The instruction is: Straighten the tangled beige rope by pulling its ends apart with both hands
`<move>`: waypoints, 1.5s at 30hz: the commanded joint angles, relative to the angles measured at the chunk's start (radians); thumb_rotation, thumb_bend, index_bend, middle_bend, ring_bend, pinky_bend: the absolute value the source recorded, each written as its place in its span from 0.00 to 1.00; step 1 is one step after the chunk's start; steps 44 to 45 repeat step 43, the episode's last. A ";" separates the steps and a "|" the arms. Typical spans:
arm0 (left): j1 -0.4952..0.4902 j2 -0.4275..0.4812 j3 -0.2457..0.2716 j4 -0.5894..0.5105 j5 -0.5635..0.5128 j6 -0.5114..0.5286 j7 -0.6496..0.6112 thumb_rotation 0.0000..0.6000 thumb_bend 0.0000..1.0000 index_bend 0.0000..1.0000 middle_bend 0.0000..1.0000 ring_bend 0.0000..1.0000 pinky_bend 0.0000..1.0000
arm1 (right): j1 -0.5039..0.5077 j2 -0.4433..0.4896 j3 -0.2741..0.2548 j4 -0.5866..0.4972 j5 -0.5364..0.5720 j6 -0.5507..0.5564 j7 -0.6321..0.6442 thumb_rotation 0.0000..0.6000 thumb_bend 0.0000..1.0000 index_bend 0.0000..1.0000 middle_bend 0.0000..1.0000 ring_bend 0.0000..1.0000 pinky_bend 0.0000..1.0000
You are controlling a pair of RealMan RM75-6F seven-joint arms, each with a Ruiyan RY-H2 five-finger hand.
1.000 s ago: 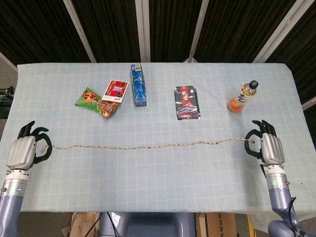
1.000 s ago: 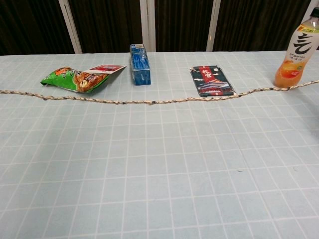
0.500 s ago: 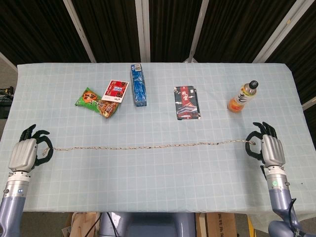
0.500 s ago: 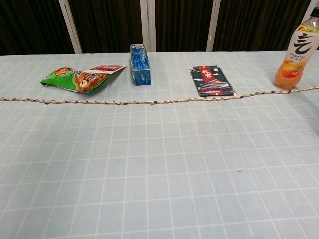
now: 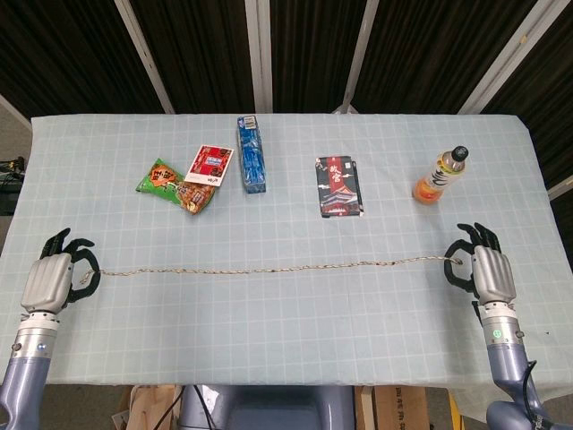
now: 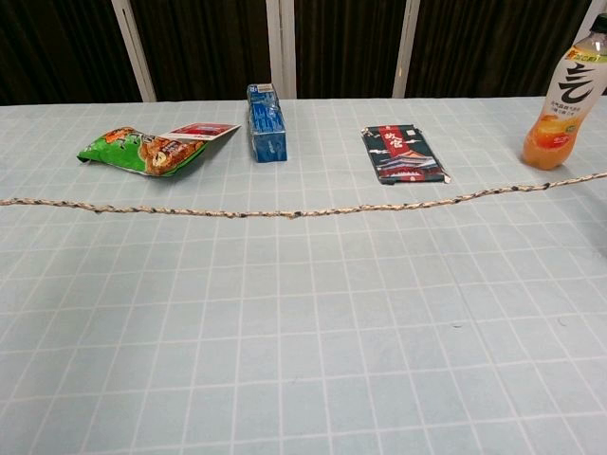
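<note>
The beige rope (image 5: 269, 269) runs in a nearly straight line across the table from left to right, and it also crosses the chest view as the same rope (image 6: 294, 212). My left hand (image 5: 52, 279) pinches its left end near the table's left edge. At the right edge my right hand (image 5: 488, 273) pinches the other end between thumb and a finger, other fingers spread. Neither hand shows in the chest view.
Behind the rope lie a green snack bag (image 5: 170, 185), a red packet (image 5: 209, 165), a blue box (image 5: 252, 154), a dark printed pack (image 5: 338, 187) and an orange drink bottle (image 5: 439, 177). The light checked tablecloth (image 5: 286, 322) covers the table.
Both hands have drawn slightly toward the table's near edge, the left one more. The rope has shifted nearer with them and lies straighter across the table.
</note>
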 commanded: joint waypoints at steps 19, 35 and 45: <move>0.003 -0.022 0.015 0.041 -0.012 -0.036 0.038 1.00 0.51 0.59 0.21 0.02 0.00 | -0.005 -0.010 -0.003 0.040 0.034 -0.025 -0.030 1.00 0.51 0.58 0.19 0.00 0.00; 0.005 0.008 0.033 0.029 -0.024 -0.073 0.062 1.00 0.14 0.21 0.04 0.00 0.00 | -0.003 0.017 -0.011 0.009 0.093 -0.049 -0.121 1.00 0.51 0.00 0.00 0.00 0.00; 0.043 0.038 0.039 0.005 0.052 -0.011 -0.002 1.00 0.10 0.11 0.00 0.00 0.00 | -0.026 0.028 -0.005 -0.028 0.037 0.020 -0.096 1.00 0.44 0.00 0.00 0.00 0.00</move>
